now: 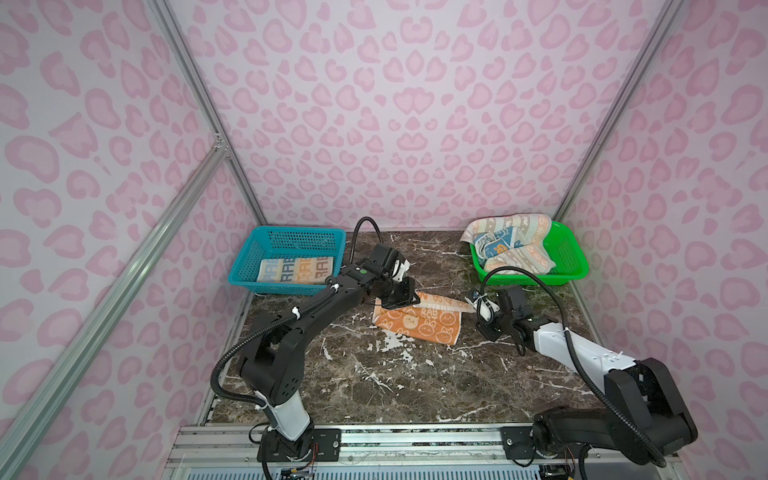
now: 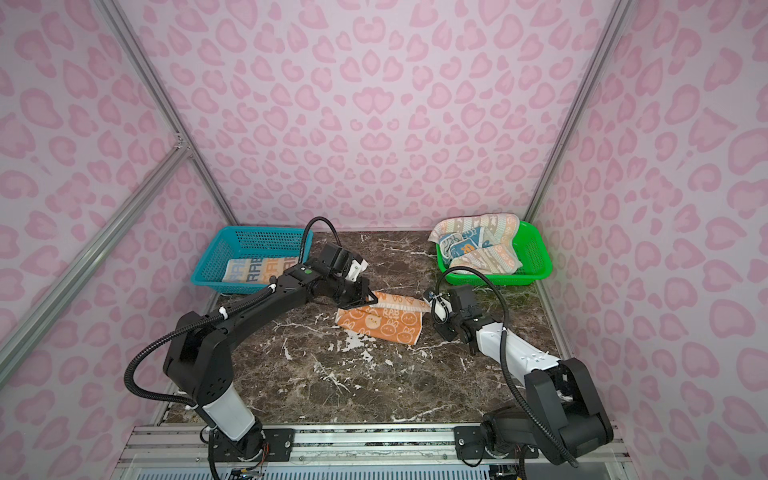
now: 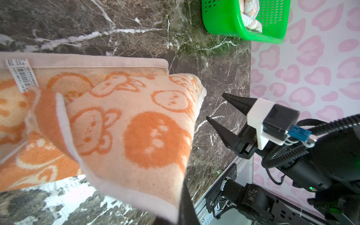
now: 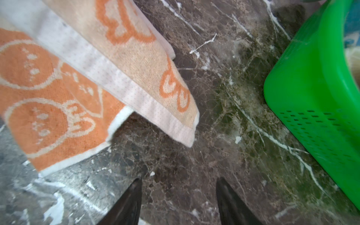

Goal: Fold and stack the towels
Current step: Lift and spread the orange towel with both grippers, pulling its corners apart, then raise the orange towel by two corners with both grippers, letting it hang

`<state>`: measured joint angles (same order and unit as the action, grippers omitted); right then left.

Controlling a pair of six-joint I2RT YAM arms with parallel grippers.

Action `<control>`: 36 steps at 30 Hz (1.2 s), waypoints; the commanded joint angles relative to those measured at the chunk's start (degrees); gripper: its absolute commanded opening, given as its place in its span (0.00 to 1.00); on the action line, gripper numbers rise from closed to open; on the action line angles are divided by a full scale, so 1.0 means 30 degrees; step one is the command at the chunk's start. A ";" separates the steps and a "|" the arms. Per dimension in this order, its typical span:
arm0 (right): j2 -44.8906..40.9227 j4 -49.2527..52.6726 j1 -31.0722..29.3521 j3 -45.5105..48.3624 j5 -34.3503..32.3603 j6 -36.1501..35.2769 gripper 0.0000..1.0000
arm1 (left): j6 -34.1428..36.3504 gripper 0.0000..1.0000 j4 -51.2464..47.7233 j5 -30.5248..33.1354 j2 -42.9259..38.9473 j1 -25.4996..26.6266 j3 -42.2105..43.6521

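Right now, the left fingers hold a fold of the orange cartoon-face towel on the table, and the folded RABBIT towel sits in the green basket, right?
Not quite: the folded RABBIT towel sits in the blue basket, as both top views show. The rest holds: the left fingers hold a fold of the orange cartoon-face towel on the table.

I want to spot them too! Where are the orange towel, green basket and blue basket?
orange towel [image 1: 419, 327]: in a top view, its orange middle.
green basket [image 1: 567, 251]: in a top view, its right wall.
blue basket [image 1: 299, 240]: in a top view, its back wall.
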<state>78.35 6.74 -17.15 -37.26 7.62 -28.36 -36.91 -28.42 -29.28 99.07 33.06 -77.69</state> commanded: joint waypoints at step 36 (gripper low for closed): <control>-0.4110 0.3322 0.0018 -0.6449 0.4355 -0.1491 0.00 | 0.3831 0.03 -0.1642 -0.0031 -0.4113 -0.2406 -0.2724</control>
<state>69.17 11.18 -16.67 -54.63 16.53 -33.76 -31.09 -30.65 -29.91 90.02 25.96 -83.96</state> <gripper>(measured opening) 0.049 0.066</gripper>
